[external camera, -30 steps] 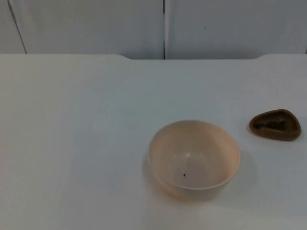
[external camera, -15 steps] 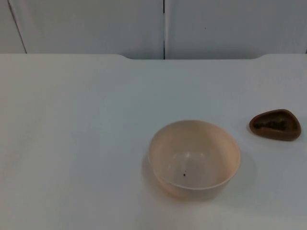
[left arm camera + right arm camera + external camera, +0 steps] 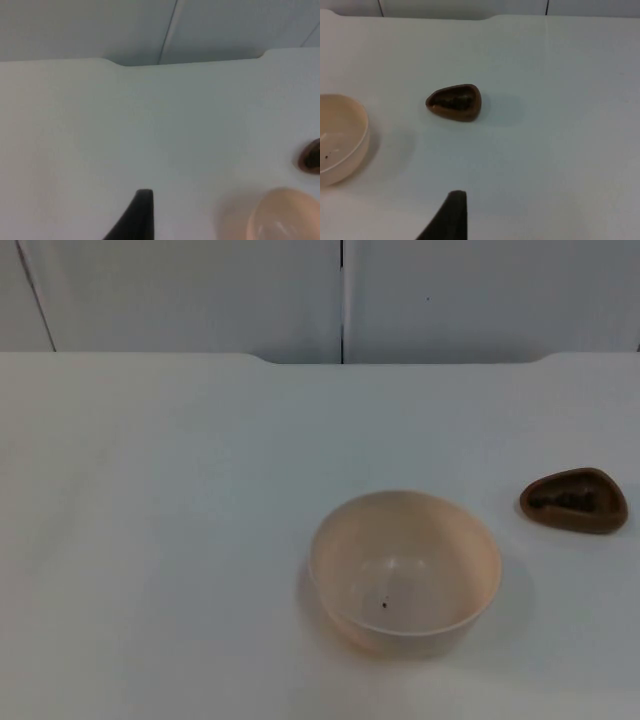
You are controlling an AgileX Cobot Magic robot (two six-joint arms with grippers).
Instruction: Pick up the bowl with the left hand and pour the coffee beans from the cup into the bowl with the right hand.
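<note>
I see the round cream plastic bowl [image 3: 405, 572] standing upright on the white table top [image 3: 150, 540], one dark speck inside it. The small brown teardrop-shaped cup [image 3: 574, 501] holding dark coffee beans sits to its right, well apart. The left gripper [image 3: 137, 215] hangs above bare table beside the bowl; the right gripper [image 3: 451, 215] hangs short of the cup. I cannot tell how wide either pincer stands.
</note>
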